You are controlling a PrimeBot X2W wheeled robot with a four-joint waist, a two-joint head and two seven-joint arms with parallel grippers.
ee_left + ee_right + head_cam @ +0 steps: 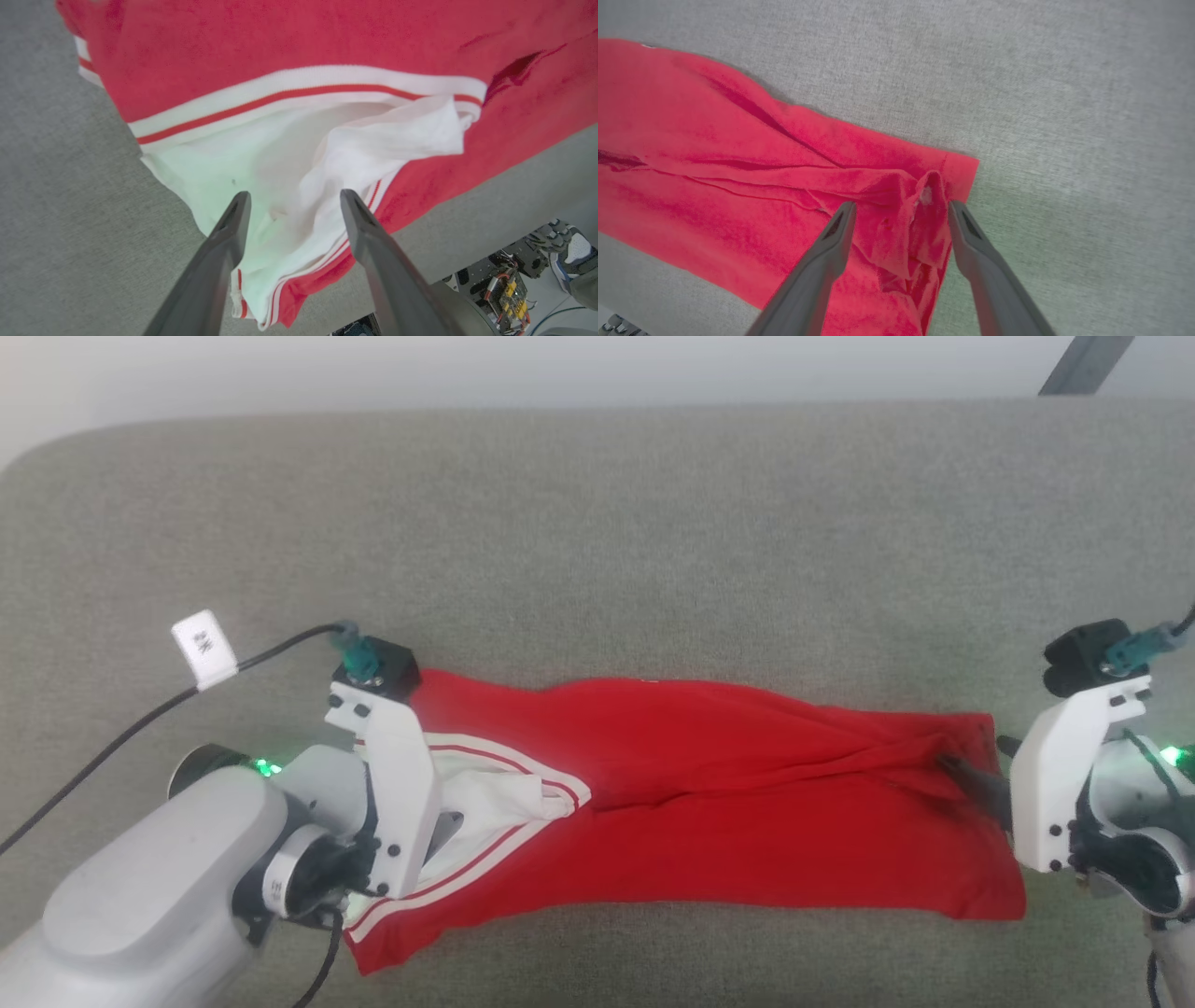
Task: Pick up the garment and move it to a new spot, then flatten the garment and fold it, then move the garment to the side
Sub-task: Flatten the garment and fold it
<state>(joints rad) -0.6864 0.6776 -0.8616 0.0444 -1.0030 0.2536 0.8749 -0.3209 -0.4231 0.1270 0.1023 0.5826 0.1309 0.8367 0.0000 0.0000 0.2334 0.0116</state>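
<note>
The red garment (728, 803) lies as a long, wrinkled band across the grey padded surface (597, 523). Its white sleeve (485, 793) with red-and-white stripe trim is at the left end. The chest lettering is hidden. My left gripper (294, 199) is open at that end, its fingers on either side of the white sleeve cloth (280, 154). My right gripper (980, 767) is open at the right end. In the right wrist view its fingers (840, 233) flank a bunched ridge of red cloth (920, 205) near the garment's corner.
A black cable with a white tag (203, 649) runs off to the left from my left wrist. The surface's front edge lies just below the garment. Past that edge are my base's electronics (504, 284) and a person's shoe (572, 247) on the floor.
</note>
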